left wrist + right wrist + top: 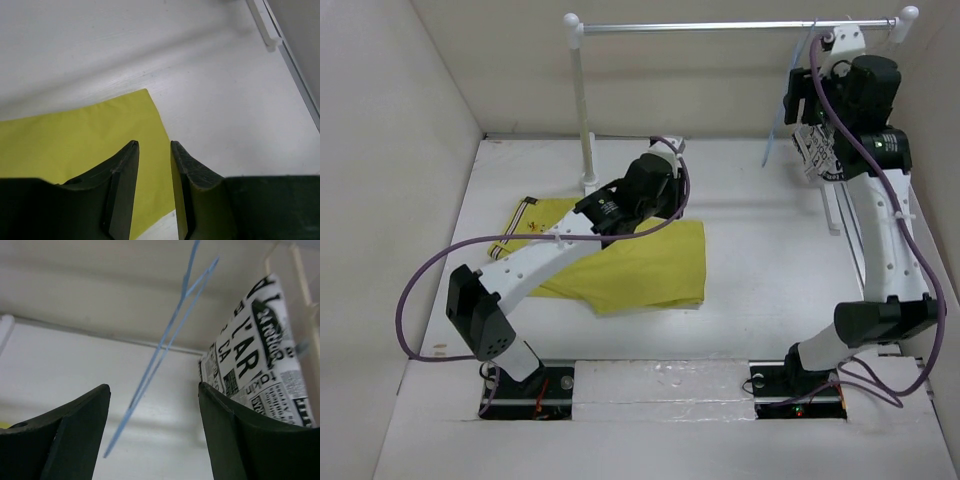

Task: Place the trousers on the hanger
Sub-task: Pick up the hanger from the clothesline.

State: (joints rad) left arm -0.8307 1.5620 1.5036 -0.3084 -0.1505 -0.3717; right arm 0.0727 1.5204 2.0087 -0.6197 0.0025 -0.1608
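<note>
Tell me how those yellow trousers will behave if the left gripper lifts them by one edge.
Probably floppy: the trousers lie flat and thin on the table, so they would likely drape and sag from the left gripper. Probably light, being thin fabric. Pushed, they would likely bunch rather than slide whole.

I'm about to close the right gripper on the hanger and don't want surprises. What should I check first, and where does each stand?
1. Right gripper open: ok, fingers wide apart.
2. Hanger lined up between its fingers: ok in the right wrist view; depth cannot tell.
3. Printed cloth clear of the fingers: cannot tell, it hangs close beside one.
4. Left gripper holding nothing: ok, narrow gap, above the trousers' edge.
5. Trousers lying on the table: ok.
</note>
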